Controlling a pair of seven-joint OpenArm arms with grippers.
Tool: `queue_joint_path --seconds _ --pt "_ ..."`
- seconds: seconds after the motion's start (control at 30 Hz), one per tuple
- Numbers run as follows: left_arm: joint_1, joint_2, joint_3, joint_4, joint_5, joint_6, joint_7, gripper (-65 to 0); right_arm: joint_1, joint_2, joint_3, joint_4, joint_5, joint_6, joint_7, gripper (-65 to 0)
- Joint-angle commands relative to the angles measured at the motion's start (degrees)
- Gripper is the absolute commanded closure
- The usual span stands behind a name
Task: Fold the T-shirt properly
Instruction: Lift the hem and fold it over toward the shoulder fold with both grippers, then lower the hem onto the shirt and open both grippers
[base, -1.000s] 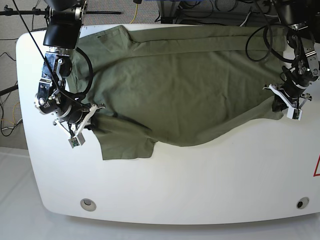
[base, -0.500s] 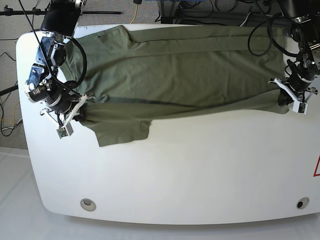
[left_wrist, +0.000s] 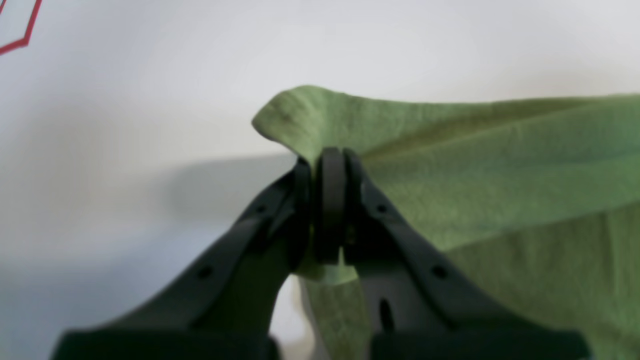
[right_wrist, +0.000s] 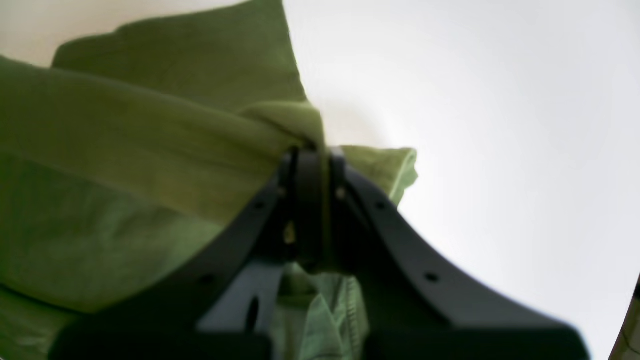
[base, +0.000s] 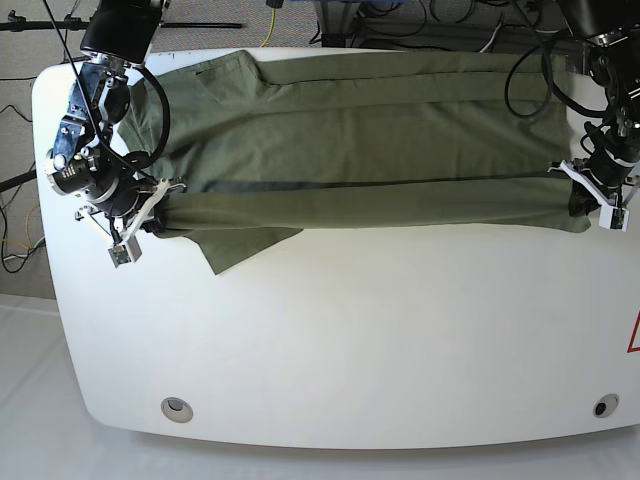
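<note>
Plain olive-green cotton T-shirt (base: 360, 140) lies stretched across far half of white table (base: 350, 340). Left pincer (left_wrist: 327, 165) clenched on its right edge, right pincer (right_wrist: 310, 160) on left edge by sleeve. Soft, light, floppy; grip hems.

- Two robot arms of dark metal links, seen from above, each ending in a white bracket behind its hand.
- The right hand (base: 160, 212) carries matte black fingers (right_wrist: 400, 235) that widen toward the base, dotted with small round screw holes.
- The left hand (base: 583, 200) has the same black, curved fingers (left_wrist: 400, 240), with an oval slot near one root.
- Looping black cables (base: 525, 75) run along both arms.
- A small square module (base: 122, 254) hangs off the right wrist.
</note>
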Motion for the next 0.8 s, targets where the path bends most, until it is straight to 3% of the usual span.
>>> queue_joint_path --seconds 0.0,0.77 --pt "0.70 -1.28 -0.76 0.87 -0.20 0.09 -1.00 0.0 0.43 0.64 -0.08 0.36 0.10 0.09 1.31 0.0" --pt "8.17 -2.83 -1.36 4.14 -0.44 -0.19 0.31 0.0 -6.78 0.34 0.55 4.12 0.20 0.76 1.06 0.0"
